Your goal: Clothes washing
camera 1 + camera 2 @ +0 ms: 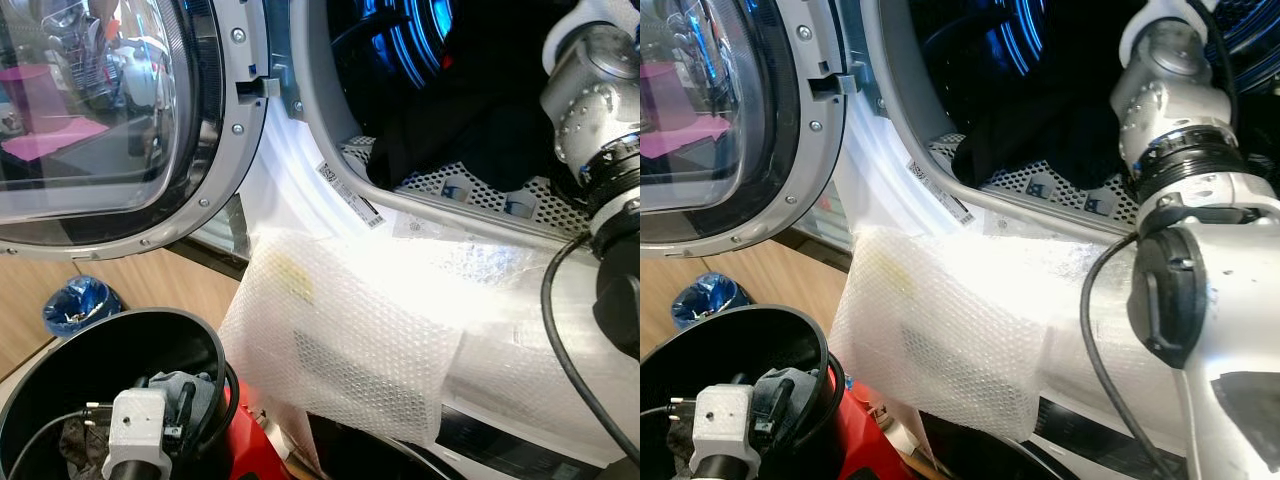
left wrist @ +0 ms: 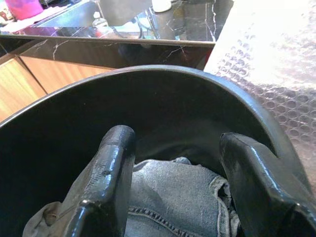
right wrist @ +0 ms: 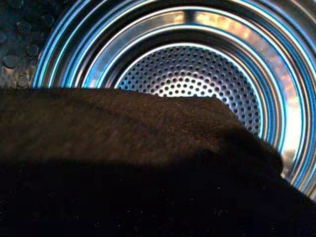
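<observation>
Left wrist view showed my left gripper (image 2: pixel 173 187) down inside the black bin (image 2: pixel 163 98), its two fingers (image 2: pixel 111 173) spread wide on either side of the jeans (image 2: pixel 173 202); they bracketed the denim but, as far as I could see, had not closed on it, so that hand held nothing yet. Head views put the bin low on my left, beside the washer front wrapped in bubble wrap (image 1: pixel 350 340), with the door (image 1: pixel 110 110) swung open to the left; a blue bag stood in front of the wooden cabinet fronts behind the bin. My right arm (image 1: pixel 1185 130) reached through the port into the drum (image 3: pixel 197 74); a dark garment (image 1: pixel 470 130) lay heaped just inside the opening, partly on the perforated lip, and the same dark cloth (image 3: pixel 123 163) blocked the lower half of the right wrist view; I could not tell whether that gripper was open or holding the cloth.

I judged the step in hand to be two-fold: seat the dark garment deep, and take the jeans. To do it well I would push the garment past the lip so that nothing hung over the seal; then I would lower the left fingers further, close on a thick fold, perhaps the seam, and lift straight up, clear of the rim, before swinging toward the port.
</observation>
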Controlling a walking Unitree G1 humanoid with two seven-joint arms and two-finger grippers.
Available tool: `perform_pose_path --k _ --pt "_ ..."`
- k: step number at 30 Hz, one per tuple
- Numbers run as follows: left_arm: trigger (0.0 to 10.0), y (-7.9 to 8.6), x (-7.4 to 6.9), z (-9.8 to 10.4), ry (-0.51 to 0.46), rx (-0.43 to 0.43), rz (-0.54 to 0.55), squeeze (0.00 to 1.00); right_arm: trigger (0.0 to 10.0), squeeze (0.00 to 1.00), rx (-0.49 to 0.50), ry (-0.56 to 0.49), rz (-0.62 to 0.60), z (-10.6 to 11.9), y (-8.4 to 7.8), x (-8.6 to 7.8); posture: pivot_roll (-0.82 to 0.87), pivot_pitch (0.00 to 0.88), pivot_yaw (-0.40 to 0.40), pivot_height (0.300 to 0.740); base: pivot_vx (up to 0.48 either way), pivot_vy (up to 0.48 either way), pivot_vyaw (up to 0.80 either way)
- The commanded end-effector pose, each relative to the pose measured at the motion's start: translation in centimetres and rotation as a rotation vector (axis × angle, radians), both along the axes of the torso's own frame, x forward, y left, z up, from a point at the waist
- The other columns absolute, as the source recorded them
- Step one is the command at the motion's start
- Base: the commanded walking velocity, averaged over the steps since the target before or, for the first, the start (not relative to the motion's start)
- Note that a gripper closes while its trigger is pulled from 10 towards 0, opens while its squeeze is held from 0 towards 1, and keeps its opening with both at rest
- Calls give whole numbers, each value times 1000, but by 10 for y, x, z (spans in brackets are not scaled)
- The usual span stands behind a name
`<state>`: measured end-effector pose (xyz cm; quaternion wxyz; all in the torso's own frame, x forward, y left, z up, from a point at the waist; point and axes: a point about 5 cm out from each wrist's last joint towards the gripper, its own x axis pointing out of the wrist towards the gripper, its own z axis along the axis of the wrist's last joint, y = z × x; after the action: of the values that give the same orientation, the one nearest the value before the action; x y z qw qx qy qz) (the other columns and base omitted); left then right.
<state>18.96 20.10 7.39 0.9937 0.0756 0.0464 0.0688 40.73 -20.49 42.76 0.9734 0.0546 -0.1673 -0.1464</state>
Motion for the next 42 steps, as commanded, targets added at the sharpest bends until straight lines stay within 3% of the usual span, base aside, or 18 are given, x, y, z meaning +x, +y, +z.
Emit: perform_pose_path --k 1,3,6,8,10,11,13,16,22,23,24,25,31,32,33,35,38,42 --pt "10000 1 -4 4 -1 11 -9 0 10000 1000 -41 -38 36 10 2 -3 119 10 9 740 0 0 0" --pt "10000 1 -8 4 9 9 -10 0 10000 1000 -102 -39 60 11 5 -3 126 16 10 740 0 0 0" --pt "10000 0 -14 4 19 6 -7 0 10000 1000 -157 -45 235 12 19 -1 139 26 7 740 0 0 0" --pt "10000 -1 -16 4 22 -2 -4 0 10000 1000 -131 -53 121 16 4 -4 143 33 4 740 0 0 0" --pt "10000 -2 -18 4 23 -3 -4 0 10000 1000 115 -89 -125 20 -38 -16 138 45 -3 740 0 0 0" --pt "10000 -3 -19 4 23 -3 -3 0 10000 1000 165 -110 -188 24 -49 -22 138 46 -3 740 0 0 0" --pt "10000 -4 -20 4 24 -8 0 0 10000 1000 119 -141 -219 33 -50 -26 133 60 0 740 0 0 0" --pt "10000 -7 -19 3 31 -20 -4 0 10000 1000 -100 -145 -79 43 -14 -19 118 65 1 740 0 0 0" --pt "10000 -11 -18 2 38 -29 -22 0 10000 1000 -39 -59 42 16 4 -4 123 63 6 740 0 0 0" --pt "10000 -11 -18 3 37 -30 -23 0 10000 643 -38 -33 99 10 11 -1 128 60 4 740 0 0 0" --pt "10000 -11 -18 3 36 -31 -25 0 10000 51 -34 -3 169 3 20 3 129 58 5 740 0 0 0" --pt "10000 -10 -17 3 37 -31 -27 0 10000 0 -21 0 195 1 23 4 130 57 4 740 0 0 0" --pt "10000 -12 -15 4 39 -37 -40 0 10000 0 -86 19 217 1 24 4 131 63 3 740 0 0 0" --pt "10000 -13 -15 4 39 -38 -43 0 10000 71 -102 20 215 2 23 3 131 63 3 740 0 0 0" --pt "10000 -13 -15 4 39 -39 -38 0 10000 1000 -88 11 167 5 16 2 126 55 0 740 0 0 0" --pt "10000 -13 -14 4 35 -41 -34 0 10000 1000 23 -40 -9 15 -12 -7 132 52 -3 740 0 0 0" --pt "10000 -13 -13 5 29 -36 -34 0 10000 1000 53 -132 -262 32 -48 -25 142 59 -2 740 0 0 0" --pt "10000 -9 -16 6 28 -39 -13 0 10000 1000 56 -131 -238 29 -51 -25 132 71 6 740 0 0 0"
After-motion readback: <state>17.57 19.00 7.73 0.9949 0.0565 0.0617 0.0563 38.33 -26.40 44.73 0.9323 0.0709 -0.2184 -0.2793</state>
